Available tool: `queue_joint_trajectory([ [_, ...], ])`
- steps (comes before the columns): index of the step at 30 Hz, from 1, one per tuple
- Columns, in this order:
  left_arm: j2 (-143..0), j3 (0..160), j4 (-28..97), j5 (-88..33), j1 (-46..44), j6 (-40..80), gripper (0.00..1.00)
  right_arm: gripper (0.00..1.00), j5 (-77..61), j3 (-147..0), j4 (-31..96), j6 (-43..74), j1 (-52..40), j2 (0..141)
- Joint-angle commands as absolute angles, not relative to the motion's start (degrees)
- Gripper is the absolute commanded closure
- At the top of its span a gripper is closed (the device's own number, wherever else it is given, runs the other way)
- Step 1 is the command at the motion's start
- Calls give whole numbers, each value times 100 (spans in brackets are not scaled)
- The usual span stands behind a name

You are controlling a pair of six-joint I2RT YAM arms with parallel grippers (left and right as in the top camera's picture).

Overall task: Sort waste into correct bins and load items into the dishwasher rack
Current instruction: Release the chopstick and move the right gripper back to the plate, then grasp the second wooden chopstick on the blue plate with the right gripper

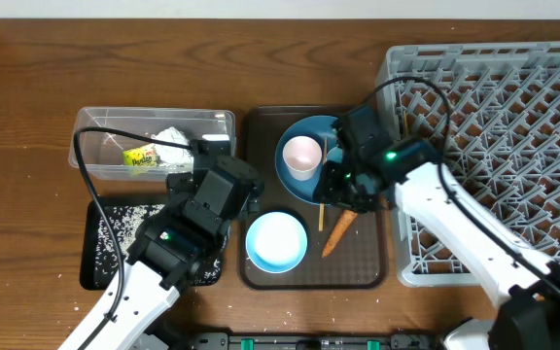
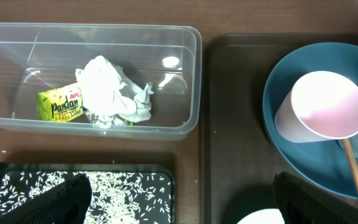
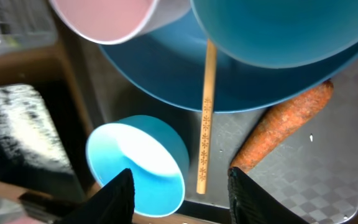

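Note:
The clear tub (image 1: pixel 154 115) (image 2: pixel 194 81) holds the crumpled tissue (image 1: pixel 173 138) (image 2: pixel 107 87) and the yellow-green wrapper (image 1: pixel 141 157) (image 2: pixel 58 104). The black tray (image 1: pixel 87 243) (image 2: pixel 73 167) holds rice (image 1: pixel 115 228) (image 2: pixel 104 193). The dark-blue plate (image 1: pixel 288 180) (image 2: pixel 291 155) (image 3: pixel 160 81) carries the white-pink cup (image 1: pixel 301 156) (image 2: pixel 328 106) (image 3: pixel 104 18) and the light-blue bowl (image 3: pixel 278 31). A chopstick (image 1: pixel 321 209) (image 3: pixel 207 118), the carrot (image 1: pixel 338 231) (image 3: pixel 284 124) and the light-blue cup (image 1: pixel 276 240) (image 3: pixel 138 162) lie below. My left gripper (image 1: pixel 224 185) (image 2: pixel 179 205) is open and empty. My right gripper (image 1: pixel 343 190) (image 3: pixel 182 196) is open above the chopstick's end.
The plate, cups, chopstick and carrot rest on a brown serving tray (image 1: pixel 367 262) (image 2: pixel 229 124) (image 3: pixel 328 174). The grey dishwasher rack (image 1: pixel 513 97) stands at the right, touching the tray's side. Bare wooden table lies along the back.

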State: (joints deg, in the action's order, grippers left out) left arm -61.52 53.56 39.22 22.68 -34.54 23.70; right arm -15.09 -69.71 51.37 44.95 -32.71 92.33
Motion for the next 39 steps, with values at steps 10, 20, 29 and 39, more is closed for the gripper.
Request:
queue_joint_trajectory([
  [10, -6173, 5468, 3935, 2340, -3430, 2296, 4, 58, -1009, -7037, 5118, 4840, -3566, 9767],
  [20, -6173, 5468, 3935, 2340, -3430, 2296, 5, 69, -1046, -7037, 5127, 4838, -3701, 10044],
  [29, -6173, 5468, 3935, 2340, -3430, 2296, 5, 72, -808, -7032, 5166, 4840, -3946, 10044],
  [39, -6173, 5468, 3938, 2340, -3430, 2296, 5, 74, -659, -7032, 5256, 4840, -4016, 10044],
])
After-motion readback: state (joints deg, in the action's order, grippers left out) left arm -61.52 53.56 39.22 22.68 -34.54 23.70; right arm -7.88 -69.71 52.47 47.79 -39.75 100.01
